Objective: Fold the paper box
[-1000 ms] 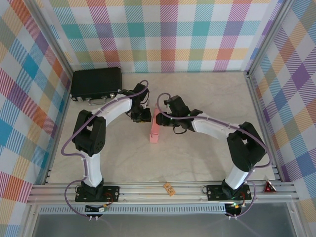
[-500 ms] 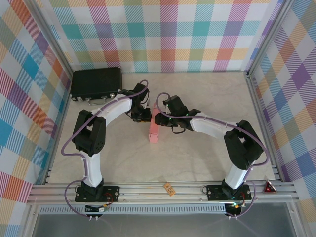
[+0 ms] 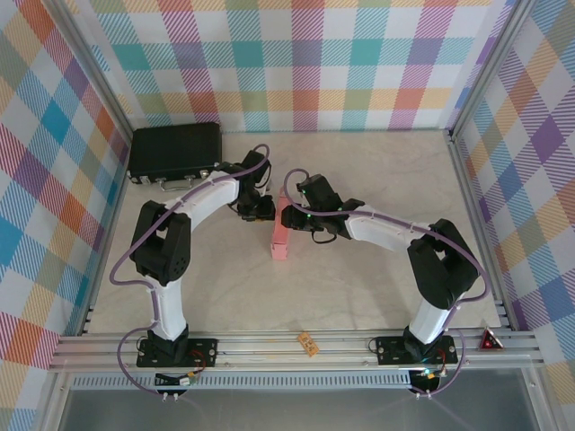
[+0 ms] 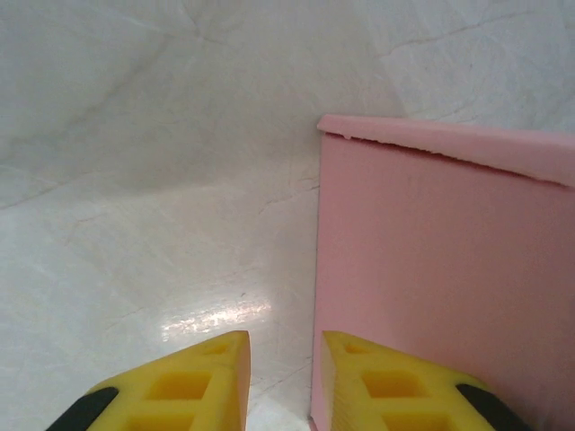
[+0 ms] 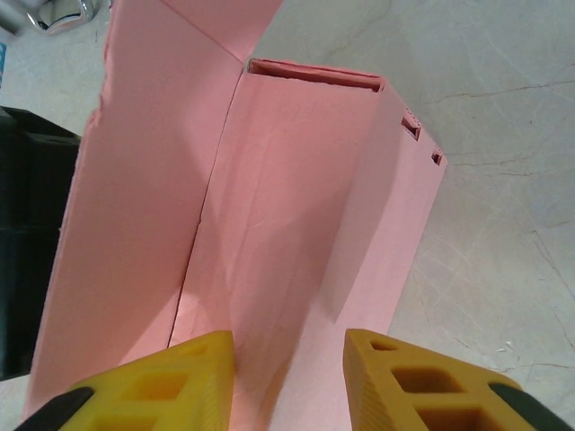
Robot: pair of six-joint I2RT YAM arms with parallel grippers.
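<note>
The paper box (image 3: 280,241) is a narrow salmon-pink trough standing on the table between my two arms. In the right wrist view the box (image 5: 287,197) shows its inner floor, a raised right wall with small slots, and a wide flap leaning out to the left. My right gripper (image 5: 289,334) is open, its yellow fingers astride the floor and right wall at the near end. In the left wrist view a flat pink panel (image 4: 449,269) stands upright at the right. My left gripper (image 4: 286,337) is open a little, bare table in the gap, its right finger in front of the panel's edge.
A black hard case (image 3: 175,150) lies at the back left by the wall. A small brown tag (image 3: 308,342) and a red triangle (image 3: 489,338) sit on the front rail. Metal frame posts and chequered walls bound the table (image 3: 377,278).
The left gripper's jaws have parted slightly. The right gripper has edged a little towards the box. The box stays where it was.
</note>
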